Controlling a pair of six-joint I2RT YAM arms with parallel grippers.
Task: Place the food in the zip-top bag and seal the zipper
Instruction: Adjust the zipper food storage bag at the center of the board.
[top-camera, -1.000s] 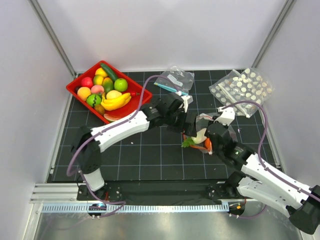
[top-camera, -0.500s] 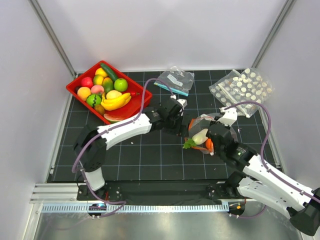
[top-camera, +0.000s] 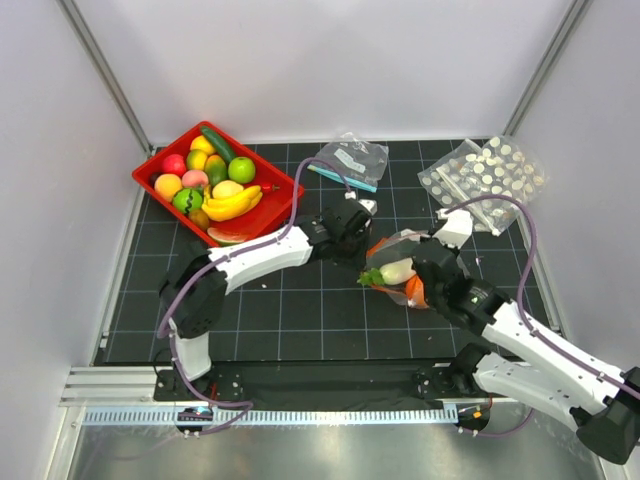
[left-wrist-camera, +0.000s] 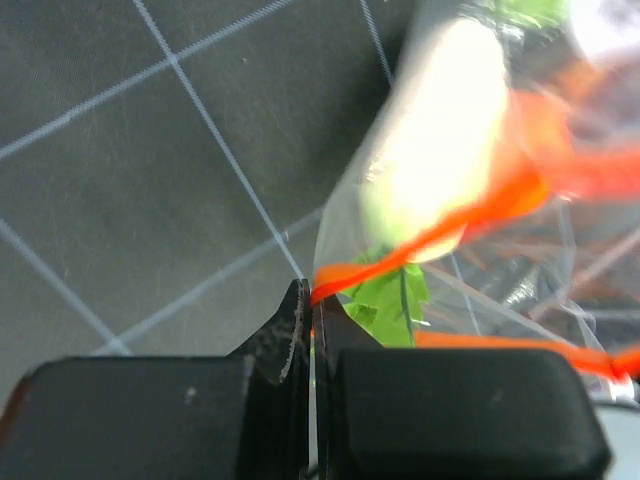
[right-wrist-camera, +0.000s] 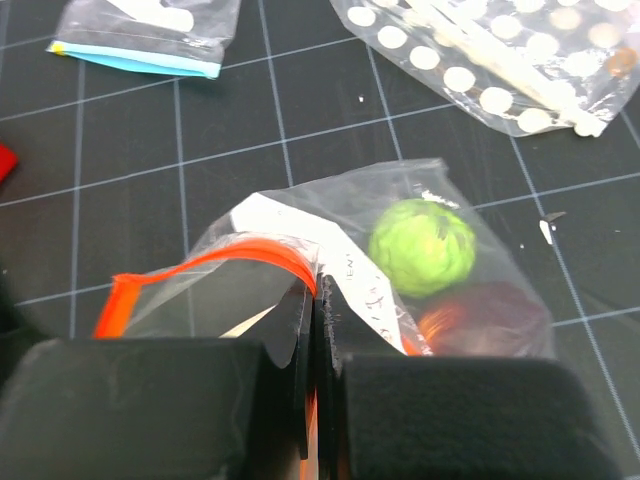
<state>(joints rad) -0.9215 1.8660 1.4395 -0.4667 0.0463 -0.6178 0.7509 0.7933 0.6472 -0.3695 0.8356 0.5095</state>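
Since a second ago the left gripper (left-wrist-camera: 312, 300) has snapped its jaws together, and it now pinches the end of the zipper (left-wrist-camera: 470, 215). The white radish (left-wrist-camera: 440, 140) has swung crosswise. The right gripper (right-wrist-camera: 316, 290), pressed together, pinches the same strip farther along. The zip-top bag (right-wrist-camera: 300, 215) lies right of centre on the mat (top-camera: 300, 300) and also holds a small green cabbage (right-wrist-camera: 422, 247). Holding the bag open to get the radish inside seems to be the step in hand. Sealing will then probably call for one pinch to slide along the strip while the other anchors it.
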